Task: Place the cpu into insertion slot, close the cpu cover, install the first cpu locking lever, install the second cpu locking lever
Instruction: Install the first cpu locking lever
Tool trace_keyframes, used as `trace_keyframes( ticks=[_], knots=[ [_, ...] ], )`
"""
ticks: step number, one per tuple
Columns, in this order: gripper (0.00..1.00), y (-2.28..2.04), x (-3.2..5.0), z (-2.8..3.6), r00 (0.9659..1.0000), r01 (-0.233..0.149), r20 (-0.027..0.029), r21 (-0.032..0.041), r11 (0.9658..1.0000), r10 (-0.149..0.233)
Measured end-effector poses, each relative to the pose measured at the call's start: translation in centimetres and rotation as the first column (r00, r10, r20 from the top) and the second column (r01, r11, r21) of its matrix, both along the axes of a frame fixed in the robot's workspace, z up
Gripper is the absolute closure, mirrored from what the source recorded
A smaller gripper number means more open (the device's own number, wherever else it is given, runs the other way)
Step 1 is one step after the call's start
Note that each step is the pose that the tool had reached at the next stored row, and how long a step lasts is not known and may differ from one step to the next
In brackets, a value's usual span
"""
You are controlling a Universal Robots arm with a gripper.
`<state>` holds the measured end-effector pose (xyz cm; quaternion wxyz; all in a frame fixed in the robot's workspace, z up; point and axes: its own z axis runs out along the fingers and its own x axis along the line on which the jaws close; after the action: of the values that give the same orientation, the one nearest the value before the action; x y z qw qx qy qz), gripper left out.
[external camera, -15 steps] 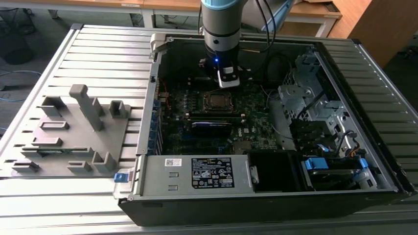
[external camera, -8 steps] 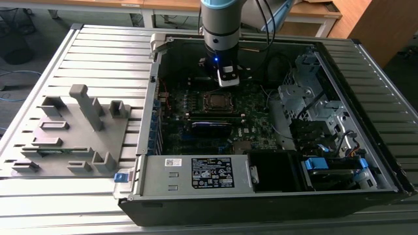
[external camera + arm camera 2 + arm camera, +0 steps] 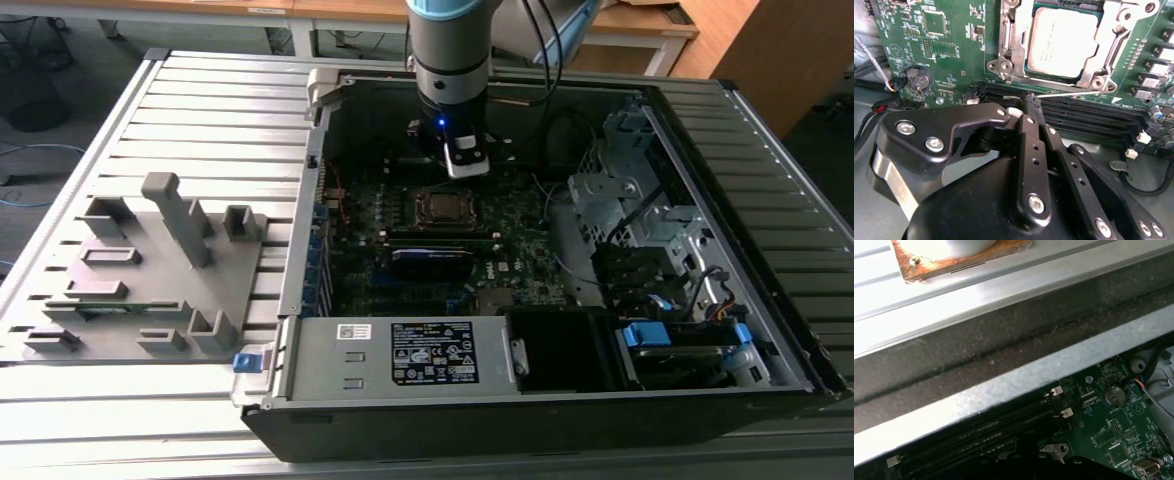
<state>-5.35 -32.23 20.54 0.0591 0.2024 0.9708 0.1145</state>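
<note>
The cpu (image 3: 1061, 42) lies under the lowered cpu cover (image 3: 1013, 40) — jaws together at the thin lever (image 3: 1079, 93)

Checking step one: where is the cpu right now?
In the second wrist view the cpu sits framed by the cpu cover, beside the black memory slots; in the exterior view, on the motherboard close to the gripper.

Case (image 3: 534, 428) lies open-topped, so the claw (image 3: 466, 166) has clear air all round at arm height. Right at its tips sit the memory slots (image 3: 1089, 117) and a thin lever rod (image 3: 1079, 92), with the lowered cpu cover (image 3: 1013, 30) just beyond. Cables (image 3: 567, 130) and drive cage (image 3: 627, 195) crowd the claw on the exterior view's right; the case wall (image 3: 316, 170) on the other side stands well apart.
</note>
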Motion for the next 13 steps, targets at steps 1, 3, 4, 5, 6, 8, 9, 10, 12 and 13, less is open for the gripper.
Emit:
trace_keyframes(
  ticks=[1, 3, 4, 5, 6, 8, 9, 10, 12, 13],
  knots=[
    [0.89, 0.04, -0.02, -0.01, 1.0000, 0.000, 0.0002, 0.0000, 1.0000, 0.000],
    [0.89, 0.12, -0.11, -0.03, 1.0000, 0.000, 0.0010, 0.0001, 1.0000, 0.000],
    [0.89, 0.15, -0.18, -0.05, 1.0000, 0.000, 0.0019, 0.0002, 1.0000, 0.000],
    [0.89, 0.16, -0.24, -0.07, 1.0000, 0.000, 0.0032, 0.0000, 1.0000, 0.000],
    [0.89, 0.17, -0.28, -0.10, 1.0000, 0.000, 0.0048, -0.0001, 1.0000, 0.000],
    [0.89, 0.18, -0.33, -0.20, 1.0000, 0.000, 0.0085, -0.0003, 1.0000, 0.000],
    [0.89, 0.18, -0.33, -0.25, 0.9999, 0.000, 0.0103, -0.0006, 1.0000, 0.000],
    [0.89, 0.18, -0.33, -0.31, 0.9999, 0.000, 0.0120, -0.0011, 1.0000, 0.000],
    [0.89, 0.18, -0.33, -0.44, 0.9999, 0.000, 0.0154, -0.0024, 1.0000, 0.000],
    [0.89, 0.18, -0.33, -0.49, 0.9999, 0.000, 0.0168, -0.0036, 1.0000, 0.000]
  ],
)
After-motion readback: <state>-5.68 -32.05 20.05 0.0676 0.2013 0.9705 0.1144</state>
